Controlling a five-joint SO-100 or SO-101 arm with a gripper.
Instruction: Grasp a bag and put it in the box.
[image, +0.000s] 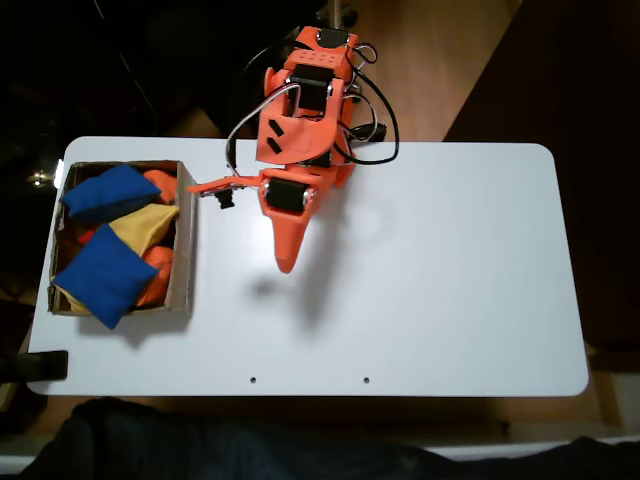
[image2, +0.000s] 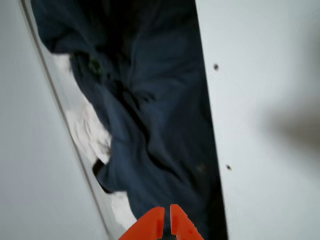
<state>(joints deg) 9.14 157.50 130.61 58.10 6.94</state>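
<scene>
The white bench (image: 450, 280) spans most of the fixed view, bare across its middle and right, with 2 small holes near its front edge. In the wrist view a dark blue cloth (image2: 145, 110) hangs beyond the bench edge.

The orange arm (image: 305, 120) reaches in from the top edge of the fixed view, black cables looping around it. Its pincer (image: 287, 262) hangs above the bench and points toward the front edge; in the wrist view the 2 orange tips (image2: 165, 225) sit together with only a thin slit between them, and nothing is held.

The box (image: 186, 240) stands at the left end of the bench in the fixed view, just left of the arm. It is heaped with beanbags. The bag (image: 105, 280) lies on top in the front half of the box, one corner hanging over the front wall, well apart from the pincer and to its left. A second blue beanbag (image: 108, 192) lies in the back half, a yellow beanbag (image: 148, 226) between them, and orange beanbags (image: 158, 270) show underneath.
</scene>
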